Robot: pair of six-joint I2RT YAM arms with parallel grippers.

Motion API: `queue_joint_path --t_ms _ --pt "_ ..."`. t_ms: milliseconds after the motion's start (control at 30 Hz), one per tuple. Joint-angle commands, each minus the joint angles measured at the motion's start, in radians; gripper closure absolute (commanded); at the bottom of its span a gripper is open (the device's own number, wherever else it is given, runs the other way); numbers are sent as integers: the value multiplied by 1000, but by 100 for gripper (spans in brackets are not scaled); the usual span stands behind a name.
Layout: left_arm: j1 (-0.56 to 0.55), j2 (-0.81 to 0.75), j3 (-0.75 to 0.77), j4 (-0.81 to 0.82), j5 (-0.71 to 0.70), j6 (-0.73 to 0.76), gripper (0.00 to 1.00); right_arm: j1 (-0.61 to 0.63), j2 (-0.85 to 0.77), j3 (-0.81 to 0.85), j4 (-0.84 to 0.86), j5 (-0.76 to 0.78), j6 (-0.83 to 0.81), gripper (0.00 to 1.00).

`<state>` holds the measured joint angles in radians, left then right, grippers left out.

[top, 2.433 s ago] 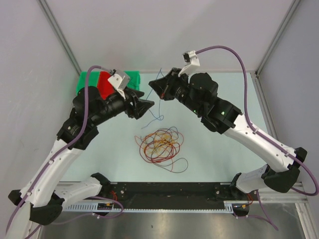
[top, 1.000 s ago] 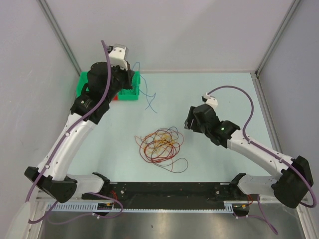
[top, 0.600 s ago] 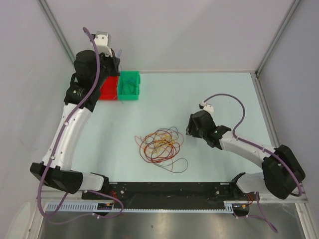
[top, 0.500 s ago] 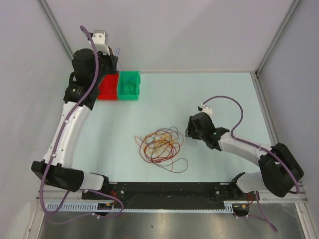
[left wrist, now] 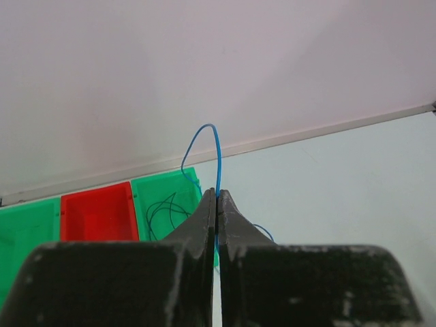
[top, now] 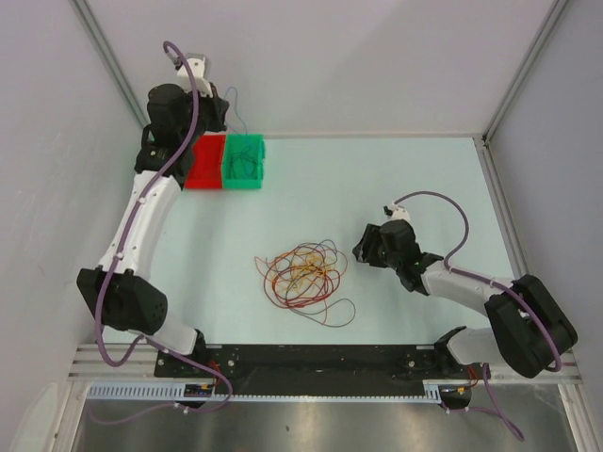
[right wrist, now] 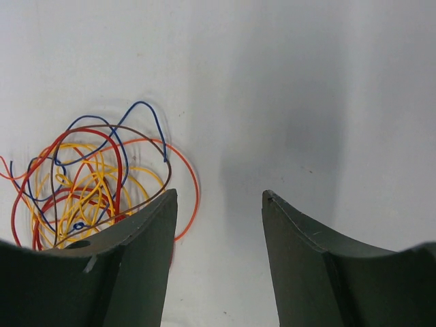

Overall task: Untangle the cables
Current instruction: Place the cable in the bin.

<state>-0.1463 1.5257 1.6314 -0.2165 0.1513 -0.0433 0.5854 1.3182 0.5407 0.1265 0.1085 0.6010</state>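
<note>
A loose tangle of cables [top: 301, 273] in red, orange, yellow and dark blue lies on the table's near middle. In the right wrist view the tangle [right wrist: 82, 184] is ahead and to the left of my right gripper [right wrist: 219, 194], which stands open over bare table with nothing between its fingers. My right gripper [top: 363, 247] hovers just right of the pile. At the back left my left gripper [top: 219, 111] is held high above the bins. Its jaws [left wrist: 216, 195] are shut on a thin blue cable [left wrist: 218, 146] that arches above the fingertips.
A red bin [top: 204, 162] and a green bin [top: 244, 162] stand side by side at the back left. A dark thin cable [left wrist: 160, 208] lies in the green bin [left wrist: 178, 187]. White walls with metal frame posts enclose the table.
My left arm has swung back over the bins, lifting the blue cable with it. My right arm has drawn down toward the table beside the pile, its jaws now wider.
</note>
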Motion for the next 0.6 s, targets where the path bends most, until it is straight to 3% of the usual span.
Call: queue_joint_path --t_ms 0,300,567 --pt "13 28 15 127 73 34 100 -67 -10 -22 117 -137 -4 43" --pt "39 108 41 198 148 79 100 -98 13 -28 145 -208 -3 44" --pt "51 165 84 212 119 68 100 -114 24 -33 159 -237 -1 46"
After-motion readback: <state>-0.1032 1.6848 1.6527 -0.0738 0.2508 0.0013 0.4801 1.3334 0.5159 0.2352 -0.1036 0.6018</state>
